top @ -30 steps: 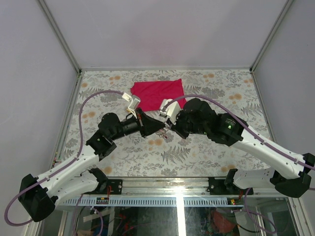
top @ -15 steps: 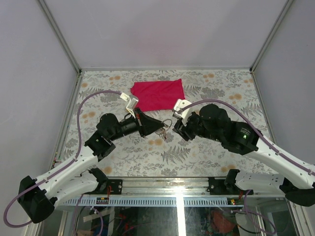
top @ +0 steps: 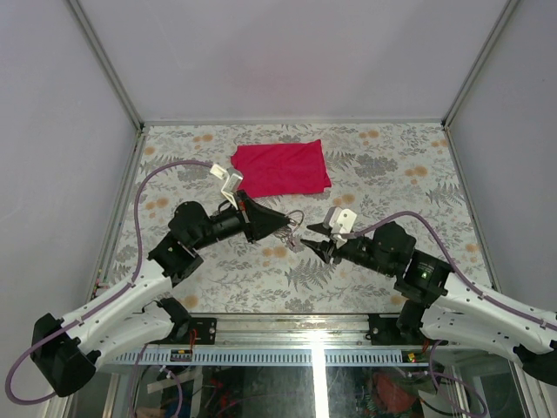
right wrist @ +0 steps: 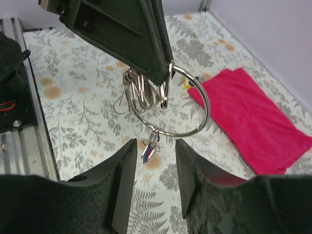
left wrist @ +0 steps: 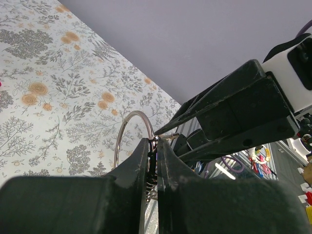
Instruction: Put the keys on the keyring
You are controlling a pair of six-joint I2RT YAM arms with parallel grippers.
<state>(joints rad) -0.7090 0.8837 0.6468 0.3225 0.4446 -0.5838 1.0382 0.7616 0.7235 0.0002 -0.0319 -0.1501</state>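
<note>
My left gripper [top: 285, 224] is shut on the thin silver keyring [right wrist: 192, 114] and holds it above the table; the ring also shows in the left wrist view [left wrist: 127, 131] and top view [top: 296, 219]. Several metal keys [right wrist: 139, 90] hang on the ring beside the left fingers. One small key with a blue and red head [right wrist: 150, 149] dangles from the ring's lowest point. My right gripper [right wrist: 155, 161] is open and empty, just below and short of that key; in the top view the right gripper [top: 315, 241] sits right of the ring.
A red cloth [top: 280, 167] lies flat at the back middle of the flowered table [top: 383, 165]; it also shows in the right wrist view [right wrist: 253, 119]. A metal rail [top: 313, 326] runs along the near edge.
My right arm has let go and opened its gripper, which is still right next to the ring. My left gripper has stayed almost still with the ring.
</note>
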